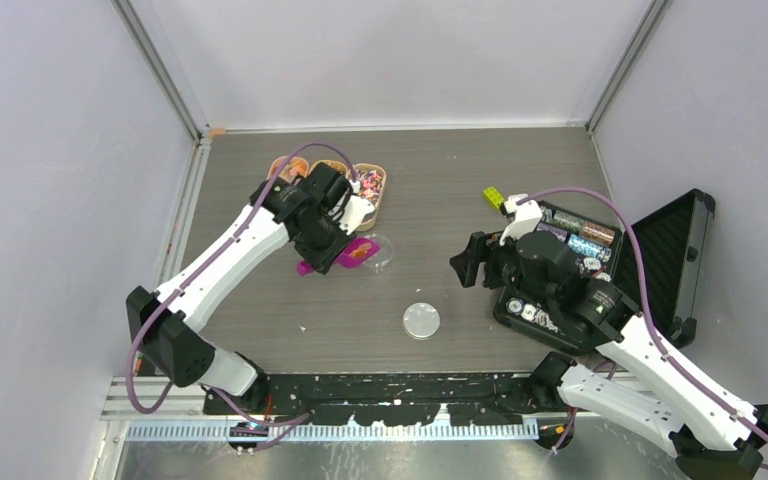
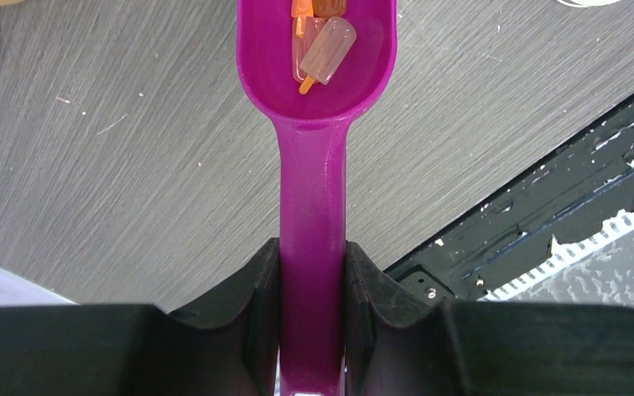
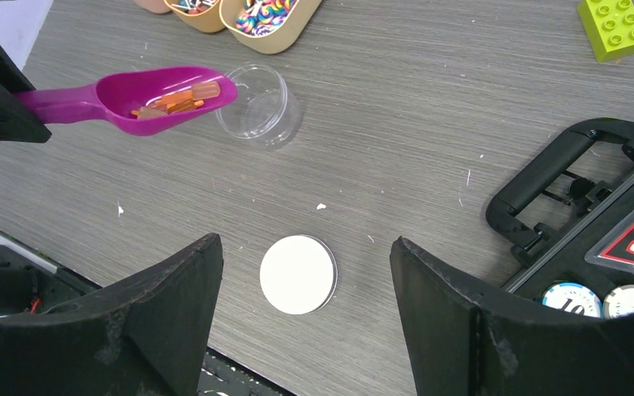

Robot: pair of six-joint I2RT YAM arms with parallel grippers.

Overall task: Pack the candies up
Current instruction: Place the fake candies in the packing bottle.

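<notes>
- Left wrist view: left tool (image 2: pixel 312 266) grips scoop (image 2: pixel 312 190) handle; scoop bowl cut off, candies (image 2: pixel 326 51) partly visible.
- Empty right tool (image 3: pixel 304 243) stands wide; dish (image 3: pixel 262 105) at scoop tip.

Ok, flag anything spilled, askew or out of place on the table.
Nothing spilled: the orange candies sit in the purple scoop by the clear container. Only a yellow-green brick lies loose beside the black case, unrelated to packing.
</notes>
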